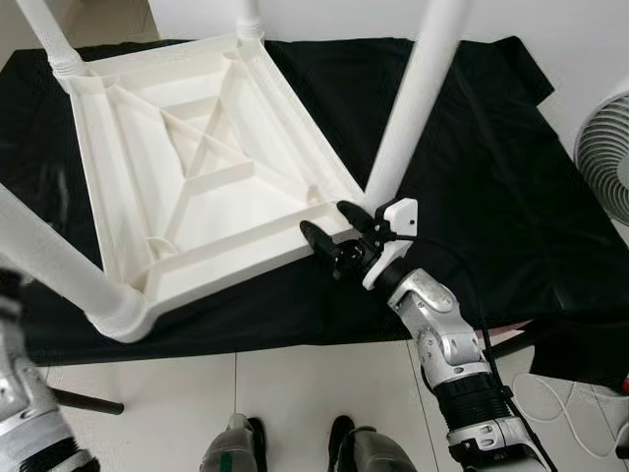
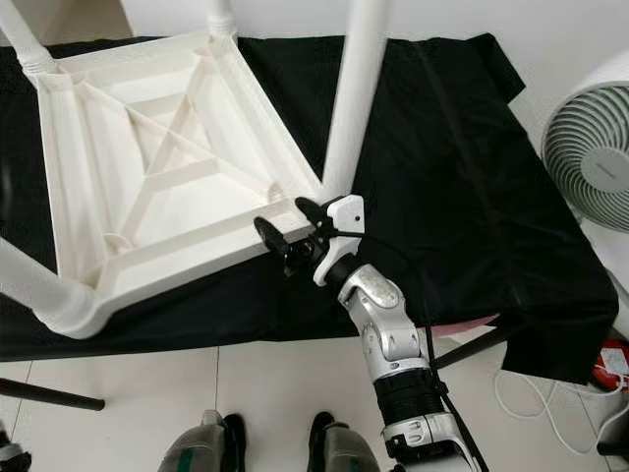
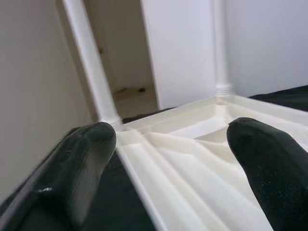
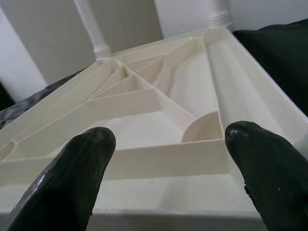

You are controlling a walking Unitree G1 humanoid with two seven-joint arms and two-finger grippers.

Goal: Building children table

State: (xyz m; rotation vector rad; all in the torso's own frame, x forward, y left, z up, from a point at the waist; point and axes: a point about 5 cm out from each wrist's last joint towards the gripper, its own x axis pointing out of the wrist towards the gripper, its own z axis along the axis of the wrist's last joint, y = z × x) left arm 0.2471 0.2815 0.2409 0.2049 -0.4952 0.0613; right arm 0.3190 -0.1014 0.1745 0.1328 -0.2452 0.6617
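At the bottom edge of your head view you see the robot's two feet (image 1: 295,447) on pale floor tiles (image 1: 295,383). Just above them your right arm reaches forward, and your right gripper (image 1: 337,232) sits at the near right corner of the upturned white table top (image 1: 197,167), its two black fingers (image 4: 72,183) spread apart with the table's near rim showing between them, not pinching anything. Your left arm shows as a silver forearm (image 1: 25,413) at the lower left corner; through its wrist camera you see the left gripper (image 3: 168,159) also spread wide, looking across the table's ribbed underside from beside the near left corner. The table lies upside down on a black cloth (image 1: 472,197), its cross-braced ribs facing up. The near left leg (image 1: 59,265) stands in its corner socket, thick and blurred close to the camera. The near right leg (image 1: 413,98) rises from the corner right beside your right gripper, tilted slightly. Farther back, the two rear legs (image 1: 44,29) stand in their sockets at the far corners. Off to the right, beyond the cloth's edge, stands a white fan (image 2: 590,147), with white cables (image 2: 531,393) on the floor below it.
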